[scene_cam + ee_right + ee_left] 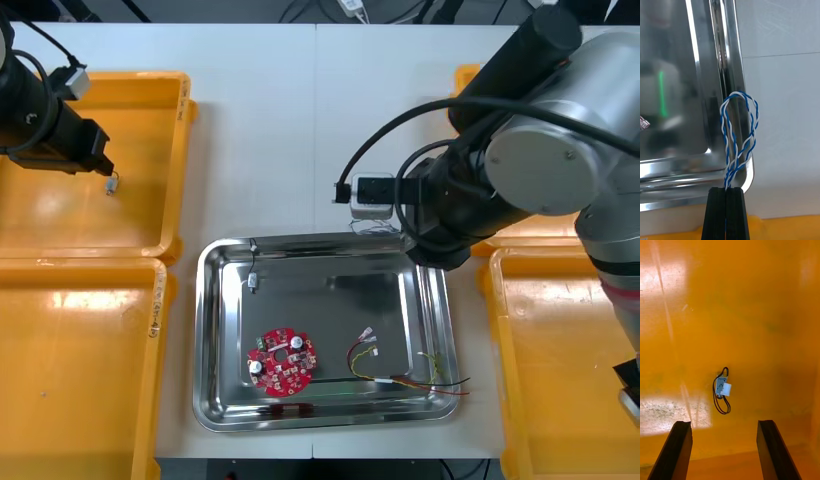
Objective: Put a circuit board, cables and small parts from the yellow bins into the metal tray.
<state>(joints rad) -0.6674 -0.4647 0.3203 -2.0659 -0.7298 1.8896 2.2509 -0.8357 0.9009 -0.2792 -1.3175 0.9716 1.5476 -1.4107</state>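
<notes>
My right gripper (726, 193) is shut on a twisted blue and white cable (738, 131), whose loop hangs over the far right corner of the metal tray (696, 112). In the tray (225, 330) lie a round red circuit board (281, 361), a red and yellow cable (400, 375) and a short black cable (254, 270) near the far left corner. My left gripper (724, 427) stands open above the floor of the far left yellow bin (150, 225). A short black cable with a white plug (722, 390) lies just ahead, between the lines of the fingers.
A second yellow bin (80, 400) sits in front of the far left one. Two more bins (570, 400) stand on the right, the far one largely covered by my right arm (540, 150). Bare table (270, 120) lies beyond the tray.
</notes>
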